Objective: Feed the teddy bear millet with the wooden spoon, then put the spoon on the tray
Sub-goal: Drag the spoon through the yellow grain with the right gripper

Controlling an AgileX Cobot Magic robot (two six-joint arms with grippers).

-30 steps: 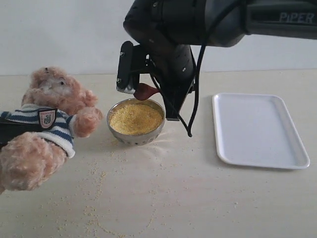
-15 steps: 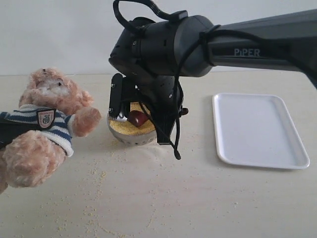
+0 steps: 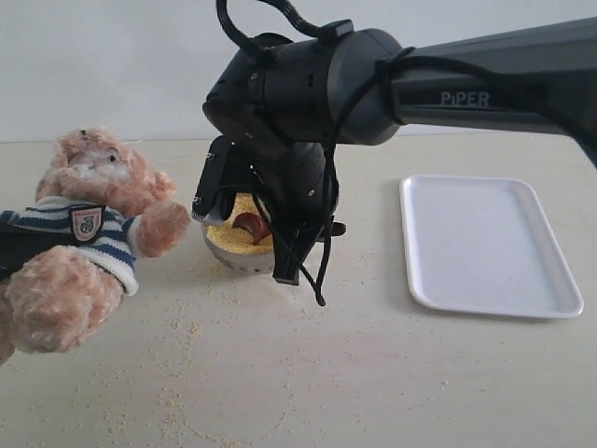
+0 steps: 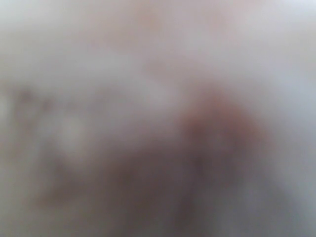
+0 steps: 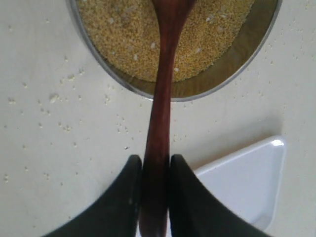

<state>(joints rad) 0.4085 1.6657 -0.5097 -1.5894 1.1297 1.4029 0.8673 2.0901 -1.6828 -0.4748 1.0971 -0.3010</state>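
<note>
The teddy bear leans at the left of the exterior view, with a dark finger of my left gripper across its striped shirt. The left wrist view is only a blur of fur. My right gripper is shut on the handle of the wooden spoon. The spoon's oval end dips into the millet in the steel bowl. My right arm hides much of the bowl in the exterior view. The white tray lies flat at the right with nothing on it.
Stray millet grains lie scattered over the pale tabletop in front of the bowl and bear. A corner of the tray shows beside my right fingers. The right arm's black cable hangs near the bowl.
My right gripper has swung down and left, bringing the spoon from above the bowl's rim into the millet. The bear shifted slightly.
</note>
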